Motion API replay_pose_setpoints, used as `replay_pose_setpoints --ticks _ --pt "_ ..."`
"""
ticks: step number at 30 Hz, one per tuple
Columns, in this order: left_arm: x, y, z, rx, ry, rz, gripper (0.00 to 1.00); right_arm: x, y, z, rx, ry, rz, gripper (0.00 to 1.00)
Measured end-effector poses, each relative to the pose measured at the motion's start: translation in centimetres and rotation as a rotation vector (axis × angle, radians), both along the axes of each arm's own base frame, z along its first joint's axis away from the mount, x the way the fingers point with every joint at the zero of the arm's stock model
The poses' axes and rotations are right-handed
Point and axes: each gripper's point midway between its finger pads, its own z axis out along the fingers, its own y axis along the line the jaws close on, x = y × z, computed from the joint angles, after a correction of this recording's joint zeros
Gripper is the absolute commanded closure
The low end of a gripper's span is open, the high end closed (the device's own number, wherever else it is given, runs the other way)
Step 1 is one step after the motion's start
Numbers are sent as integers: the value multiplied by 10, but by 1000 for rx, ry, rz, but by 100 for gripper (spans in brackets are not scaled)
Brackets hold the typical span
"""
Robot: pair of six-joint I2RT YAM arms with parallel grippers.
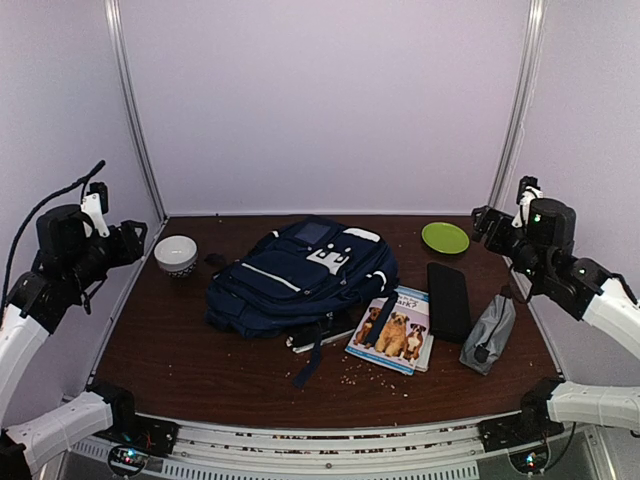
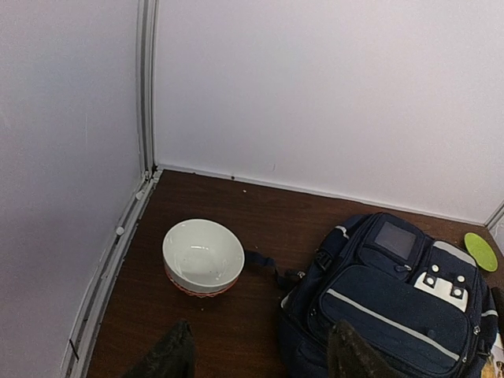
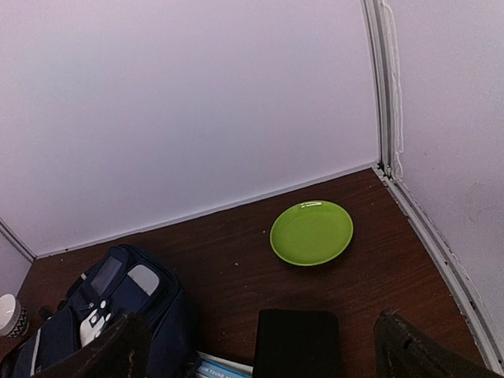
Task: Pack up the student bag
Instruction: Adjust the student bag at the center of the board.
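The student bag (image 1: 300, 280) lies flat in the middle of the table, navy with white stripes and a white buckle patch, its dark straps trailing toward the front. It also shows at the lower right of the left wrist view (image 2: 394, 307) and the lower left of the right wrist view (image 3: 118, 303). My left gripper (image 1: 132, 238) hangs open, raised at the left side, with nothing between its fingers (image 2: 169, 354). My right gripper (image 1: 485, 225) is open too, raised at the right side, and its fingers (image 3: 417, 350) hold nothing.
A white bowl (image 1: 176, 253) stands left of the bag. Right of the bag lie a book with dogs on its cover (image 1: 393, 330), a black flat case (image 1: 449, 300) and a grey zip pouch (image 1: 488, 333). A green plate (image 1: 445, 237) sits at the back right. Crumbs dot the front.
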Motion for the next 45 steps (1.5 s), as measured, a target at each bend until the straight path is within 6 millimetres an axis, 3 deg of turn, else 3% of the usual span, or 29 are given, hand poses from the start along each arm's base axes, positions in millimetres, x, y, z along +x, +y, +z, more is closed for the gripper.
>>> replay_pose_setpoints --ticks 8,11,14,18,24,28,31,37,41,45 --pt "3 -8 -1 -18 -16 -39 2 2 19 -14 -5 42 88 0" --pt "5 -15 -6 -27 -16 -78 2 1 39 -22 -4 67 137 0" --pt "11 -32 -6 -43 2 -166 2 -3 67 -35 17 107 201 1" --pt "26 -52 12 -49 7 -257 2 -9 112 -55 70 155 279 3" --pt "27 -53 -16 -36 78 -261 2 -16 183 -113 92 304 352 11" --pt "21 -50 -11 -35 64 -257 2 -27 230 -139 95 375 403 13" --pt "14 -48 -1 -37 29 -255 3 -42 270 -134 91 372 476 14" --pt "13 -46 -1 -32 28 -244 4 -68 347 -86 -38 281 642 21" --pt "15 -45 -8 -25 56 -238 4 -62 383 -65 -182 242 712 29" --pt "15 -44 -12 -18 70 -234 4 -61 408 -72 -360 241 774 33"
